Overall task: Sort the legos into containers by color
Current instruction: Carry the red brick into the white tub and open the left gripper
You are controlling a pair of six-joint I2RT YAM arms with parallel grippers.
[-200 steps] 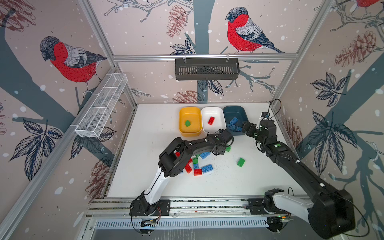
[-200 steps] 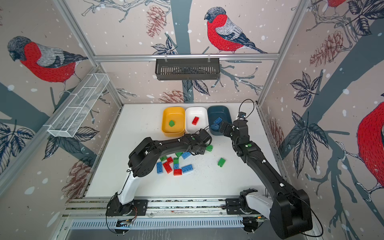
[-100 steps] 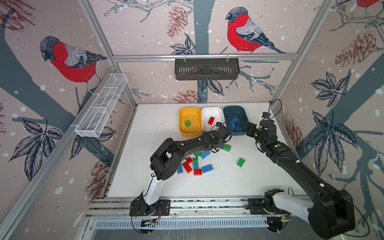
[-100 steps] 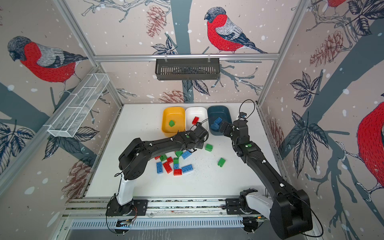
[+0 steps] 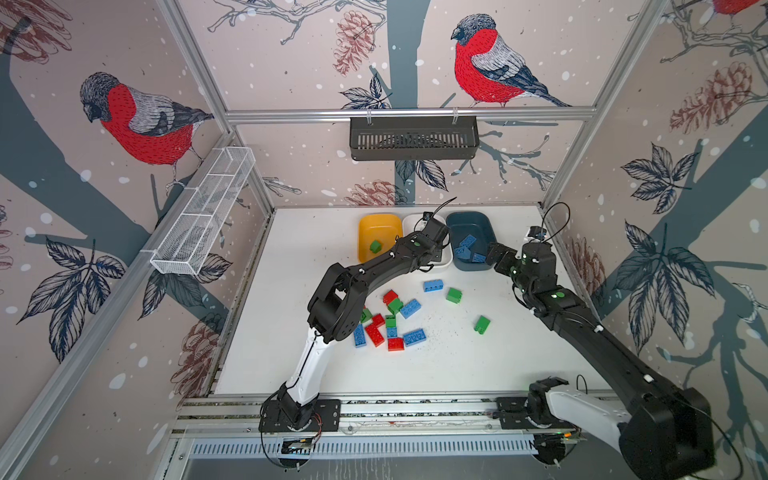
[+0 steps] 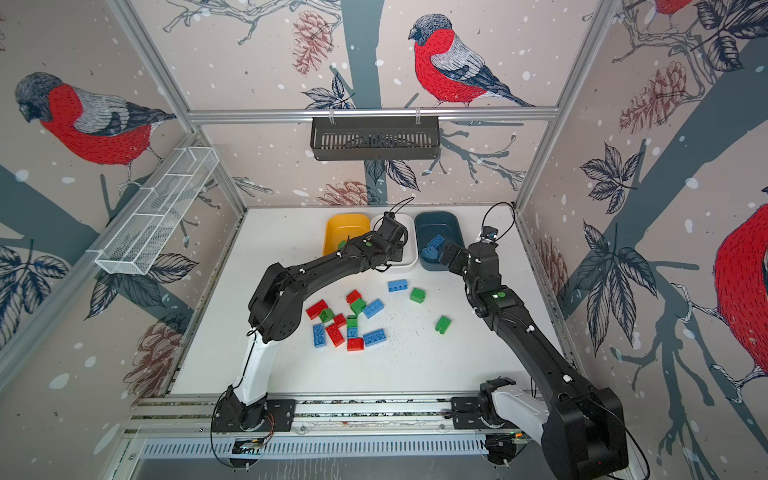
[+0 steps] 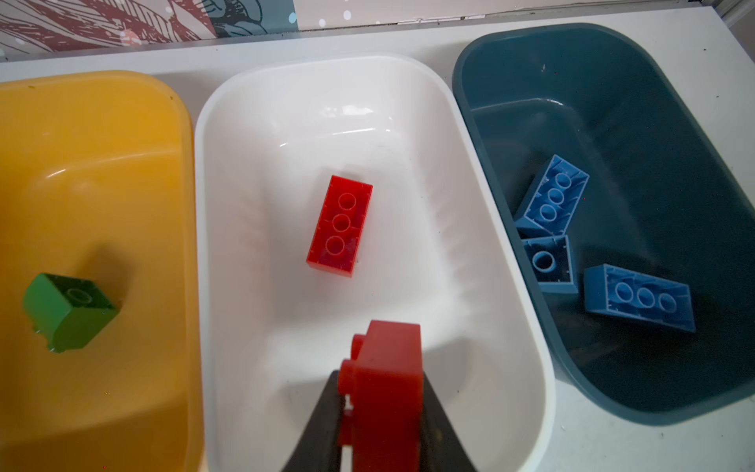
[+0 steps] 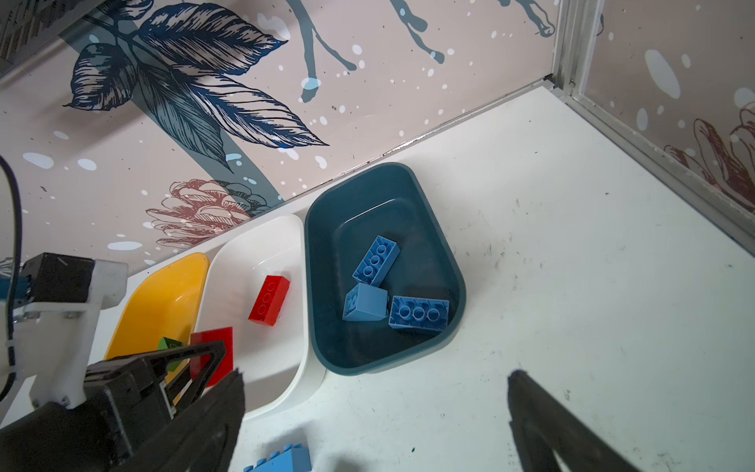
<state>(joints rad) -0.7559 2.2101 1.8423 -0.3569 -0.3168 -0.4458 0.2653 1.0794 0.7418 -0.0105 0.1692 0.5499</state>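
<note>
My left gripper (image 7: 382,408) is shut on a red lego (image 7: 386,392) and hangs over the near end of the white tub (image 7: 327,122); in both top views the arm hides that brick. Another red lego (image 7: 340,226) lies in the white tub. A green lego (image 7: 67,316) sits in the yellow tub (image 7: 102,163), and three blue legos (image 7: 551,200) lie in the teal tub (image 7: 613,102). My right gripper (image 8: 376,408) stands open and empty over the table, just in front of the teal tub (image 8: 367,192).
Several loose red, blue and green legos (image 5: 390,320) lie mid-table, with a blue one (image 5: 433,285) and two green ones (image 5: 454,295) (image 5: 481,324) apart to the right. A black slotted basket (image 5: 413,139) hangs on the back wall and a wire rack (image 5: 203,216) on the left wall.
My left gripper has moved from the table near the loose bricks back and up over the white tub, holding the red lego. The right arm has hardly moved.
</note>
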